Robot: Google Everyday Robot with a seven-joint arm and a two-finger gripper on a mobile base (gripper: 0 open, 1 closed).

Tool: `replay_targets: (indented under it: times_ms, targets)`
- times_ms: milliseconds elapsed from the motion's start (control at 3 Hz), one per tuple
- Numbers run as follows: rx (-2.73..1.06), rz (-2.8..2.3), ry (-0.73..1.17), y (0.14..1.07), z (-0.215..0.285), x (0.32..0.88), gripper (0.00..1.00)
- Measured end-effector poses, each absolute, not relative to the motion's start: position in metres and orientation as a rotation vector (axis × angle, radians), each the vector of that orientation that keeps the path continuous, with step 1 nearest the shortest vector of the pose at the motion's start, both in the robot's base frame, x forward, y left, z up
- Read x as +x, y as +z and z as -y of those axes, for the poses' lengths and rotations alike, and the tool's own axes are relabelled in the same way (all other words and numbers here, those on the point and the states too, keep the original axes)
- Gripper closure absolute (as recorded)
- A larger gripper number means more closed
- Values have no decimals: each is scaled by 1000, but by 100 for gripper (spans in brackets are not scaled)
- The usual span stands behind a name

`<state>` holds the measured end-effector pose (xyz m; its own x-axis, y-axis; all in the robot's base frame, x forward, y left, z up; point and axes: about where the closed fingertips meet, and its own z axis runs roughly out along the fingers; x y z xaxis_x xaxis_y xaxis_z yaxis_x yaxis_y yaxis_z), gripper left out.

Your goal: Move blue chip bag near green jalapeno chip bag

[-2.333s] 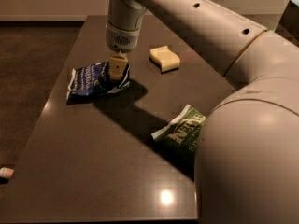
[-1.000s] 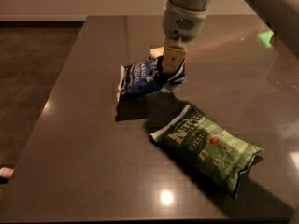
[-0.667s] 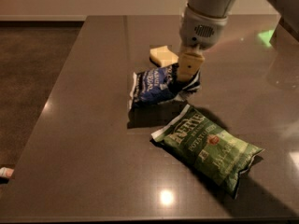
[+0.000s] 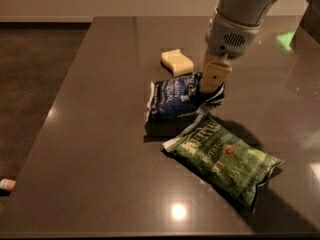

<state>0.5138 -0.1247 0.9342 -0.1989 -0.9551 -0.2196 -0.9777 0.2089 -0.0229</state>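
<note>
The blue chip bag (image 4: 172, 98), dark navy with white lettering, hangs just above the dark table (image 4: 95, 149), casting a shadow below it. My gripper (image 4: 209, 89) comes down from the upper right and is opening at the bag's right end. The green jalapeno chip bag (image 4: 225, 156), larger and puffy, lies flat just below and to the right of the blue bag, its upper left corner almost under the blue bag.
A pale yellow sponge (image 4: 177, 62) lies behind the blue bag. The table's left edge runs diagonally, with brown floor beyond it. A small white and red object (image 4: 6, 184) lies on the floor at far left.
My gripper has carried the blue bag from the table's left side rightward to just above the green bag's upper left corner. The green bag and sponge have not moved.
</note>
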Motion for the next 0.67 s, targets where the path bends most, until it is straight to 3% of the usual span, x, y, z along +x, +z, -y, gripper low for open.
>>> replay_targets:
  times_ms: [333, 667]
  targets:
    - [-1843, -2274, 170, 935, 121, 520, 13]
    - [-1833, -2262, 163, 935, 119, 524, 0]
